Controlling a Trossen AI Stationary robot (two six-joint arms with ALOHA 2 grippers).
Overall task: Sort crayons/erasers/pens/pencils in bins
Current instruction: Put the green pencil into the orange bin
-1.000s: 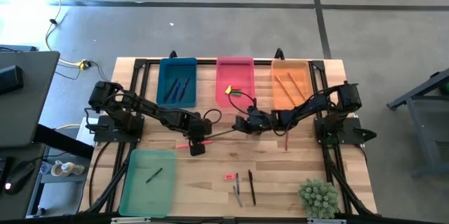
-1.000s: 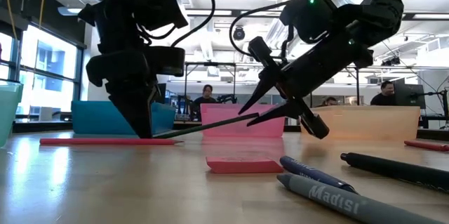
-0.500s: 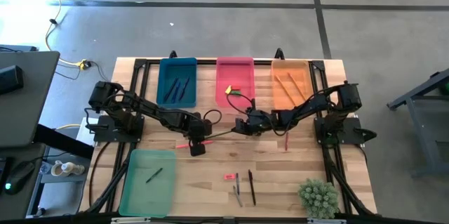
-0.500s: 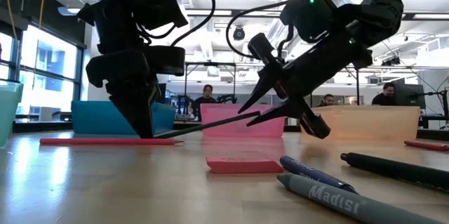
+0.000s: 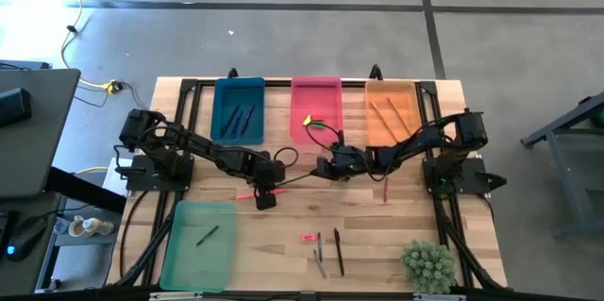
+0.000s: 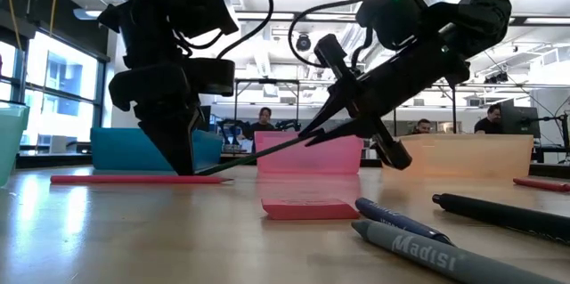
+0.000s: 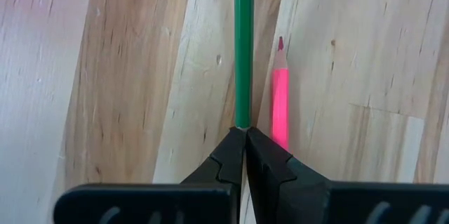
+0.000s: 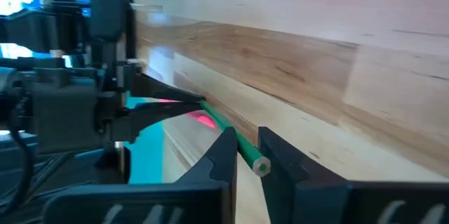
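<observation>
Nearest the front edge of the table (image 5: pixel 283 263) we see a pink eraser (image 5: pixel 309 237), two pens (image 5: pixel 321 255) and a plant (image 5: pixel 428 265) at the front right corner. The green bin (image 5: pixel 200 244) at front left holds one crayon (image 5: pixel 208 235). At mid-table, the left gripper (image 7: pixel 243 143) is clenched on one end of a green pencil (image 7: pixel 243 48), a pink pencil (image 7: pixel 280 104) lying just beside. The right gripper (image 8: pixel 244 155) pinches the other end. Along the far edge we have the blue bin (image 5: pixel 240 110), pink bin (image 5: pixel 316 105) and orange bin (image 5: pixel 390 110).
</observation>
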